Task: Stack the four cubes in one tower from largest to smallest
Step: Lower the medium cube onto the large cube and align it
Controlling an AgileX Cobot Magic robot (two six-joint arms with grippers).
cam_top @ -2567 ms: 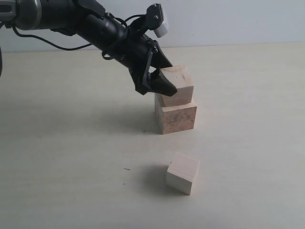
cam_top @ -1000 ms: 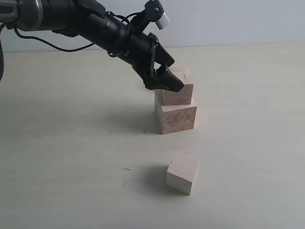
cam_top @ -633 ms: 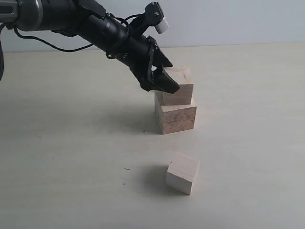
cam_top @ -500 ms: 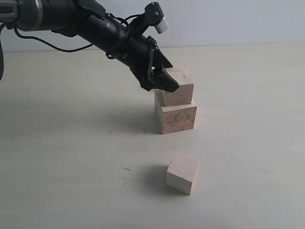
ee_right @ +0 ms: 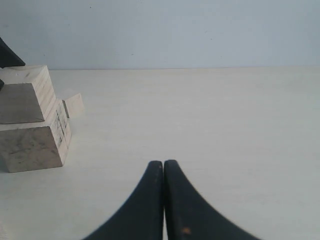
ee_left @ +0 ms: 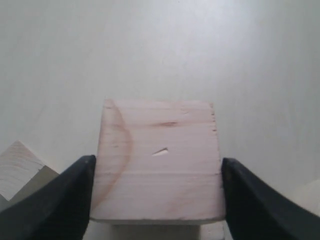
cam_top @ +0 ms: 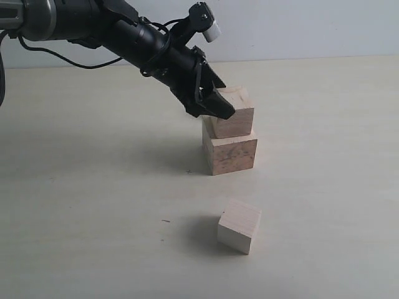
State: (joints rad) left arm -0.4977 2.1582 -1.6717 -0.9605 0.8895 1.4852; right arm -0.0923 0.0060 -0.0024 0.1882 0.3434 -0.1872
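The largest cube, darker and mottled, stands on the table as the foot of the tower. A paler, second cube sits flat on it, slightly skewed. My left gripper reaches in from the upper left and is shut on this cube, one black finger against each side. A third pale cube lies loose nearer the front. The smallest cube peeks out behind the stack; the exterior view hides it. My right gripper is shut on nothing, well away from the stack.
The pale tabletop stretches all around, with a light wall behind it. A corner of another pale cube shows beside the left finger. The left arm's cables and white-capped fitting hang above the stack.
The second cube, already on the largest cube 2.6 s ago, still rests flat on it. Over the last second the left gripper slid back slightly along it.
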